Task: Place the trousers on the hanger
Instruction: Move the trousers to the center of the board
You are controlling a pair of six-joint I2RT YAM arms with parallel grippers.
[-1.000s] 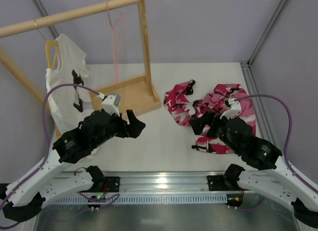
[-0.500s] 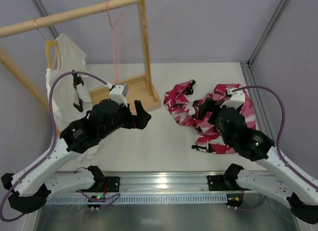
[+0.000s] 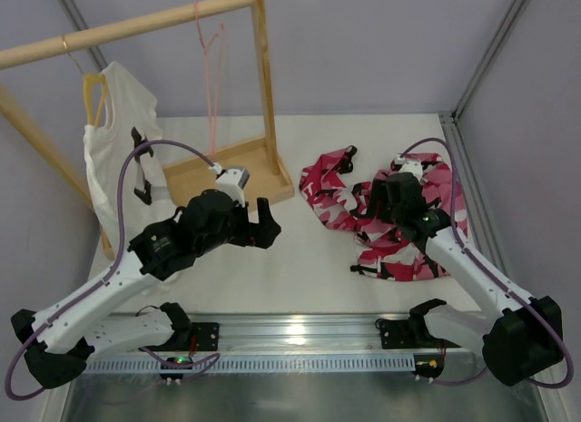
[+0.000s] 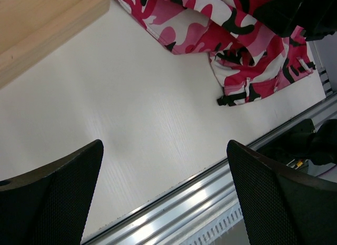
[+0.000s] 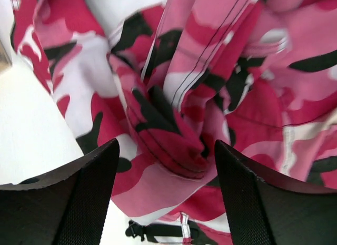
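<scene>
My right gripper (image 5: 166, 150) sits with its jaws apart astride a bunched fold of the camouflage trousers (image 3: 331, 191), which lie crumpled on the table (image 3: 300, 259) at 2 o'clock. I can't tell whether the pads touch the cloth. My left gripper (image 4: 164, 147) hangs spread wide over bare tabletop near centre, and the pale-pink wire hanger (image 3: 211, 95) hangs from the wooden rail (image 3: 136, 24) at 11 o'clock, well apart from the trousers.

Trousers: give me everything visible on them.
The trousers: pink, magenta, white and black camouflage cloth, crumpled in a folded heap on the right of the table. A black strap end sticks out at the near edge. The right end effector straddles a raised fold, open; contact unclear.
</scene>
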